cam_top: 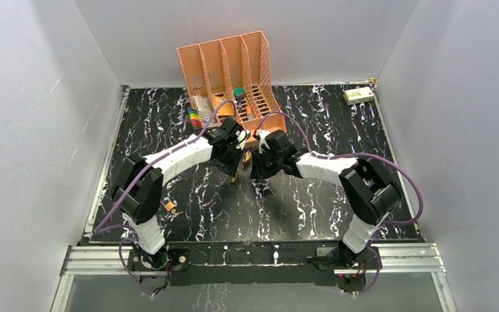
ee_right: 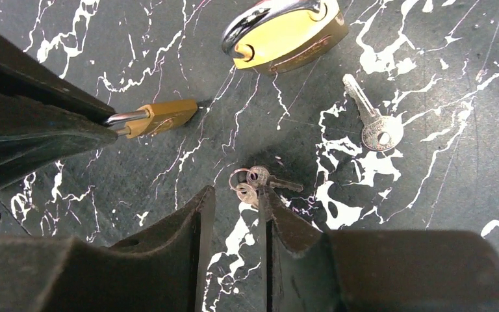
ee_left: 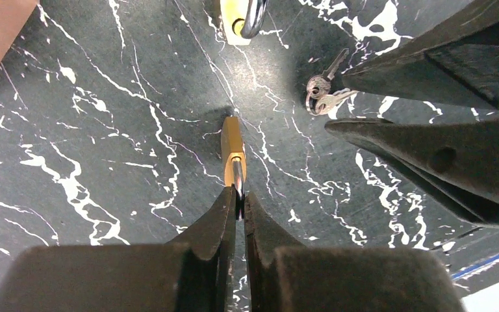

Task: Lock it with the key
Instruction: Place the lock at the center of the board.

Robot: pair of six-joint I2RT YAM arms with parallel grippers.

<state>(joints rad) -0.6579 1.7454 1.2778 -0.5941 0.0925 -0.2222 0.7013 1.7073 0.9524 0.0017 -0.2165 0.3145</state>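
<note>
A small brass padlock (ee_left: pixel 232 146) hangs tilted just above the dark marbled table, and my left gripper (ee_left: pixel 240 198) is shut on its silver shackle. It also shows in the right wrist view, small padlock (ee_right: pixel 162 116). The key (ee_right: pixel 256 182), tiny and joined with a second one on a ring, lies on the table at the tip of one finger of my right gripper (ee_right: pixel 236 192). That gripper is open, with the small keys showing at the gap between its fingertips. From the left wrist the key (ee_left: pixel 321 94) shows beside the right arm's fingers (ee_left: pixel 429 156). Both grippers meet mid-table: left gripper (cam_top: pixel 235 170), right gripper (cam_top: pixel 255 170).
A bigger brass padlock (ee_right: pixel 286 36) and a larger silver key (ee_right: pixel 377 123) lie just beyond the small keys. An orange file organiser (cam_top: pixel 230 71) stands at the back, a small white box (cam_top: pixel 358 95) at the back right, a small brass item (cam_top: pixel 169 207) by the left arm.
</note>
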